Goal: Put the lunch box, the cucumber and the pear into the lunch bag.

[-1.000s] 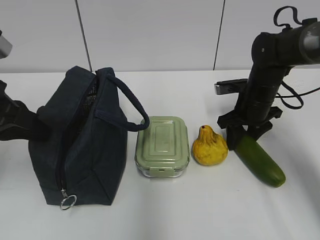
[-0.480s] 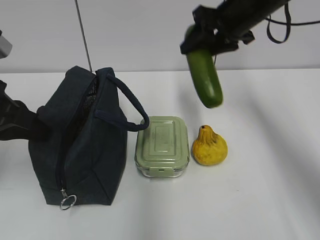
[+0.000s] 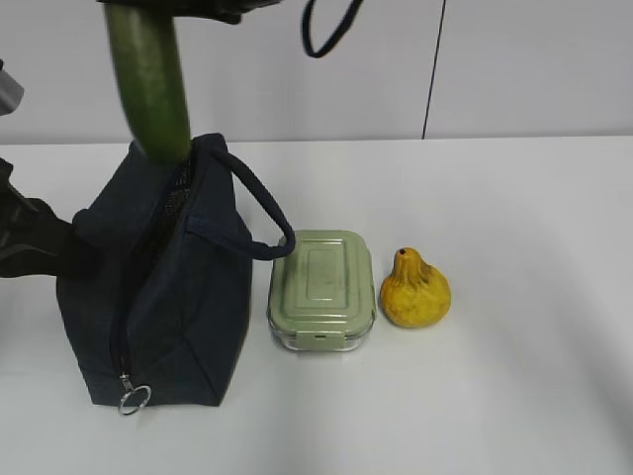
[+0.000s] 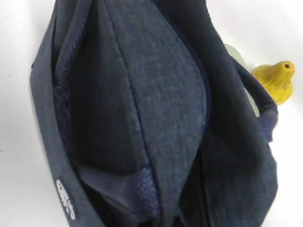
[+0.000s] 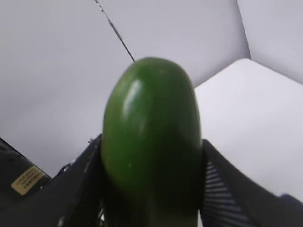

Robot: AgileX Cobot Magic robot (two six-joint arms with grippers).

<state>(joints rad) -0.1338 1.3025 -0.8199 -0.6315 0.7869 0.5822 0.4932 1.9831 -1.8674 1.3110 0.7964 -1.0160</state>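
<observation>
The dark green cucumber (image 3: 150,84) hangs nearly upright, its lower tip just above the open top of the navy lunch bag (image 3: 168,297). My right gripper (image 5: 151,194) is shut on the cucumber (image 5: 151,142), with a finger (image 5: 78,189) on each side; in the exterior view it is almost wholly above the top edge. My left gripper (image 3: 59,247) holds the bag's left upper edge; fabric (image 4: 156,94) fills the left wrist view and hides the fingers. The green-lidded lunch box (image 3: 321,287) lies right of the bag. The yellow pear (image 3: 414,290) stands right of the box and also shows in the left wrist view (image 4: 277,80).
The bag's loop handle (image 3: 257,208) arches toward the lunch box. Its zipper ring (image 3: 135,400) hangs at the front bottom corner. A black cable loop (image 3: 326,30) dangles at the top. A white wall stands behind the white table (image 3: 514,396).
My right gripper has lifted the cucumber from the table at the right and carried it high across to the left, over the bag. The bag, box, pear and left arm have not moved.
</observation>
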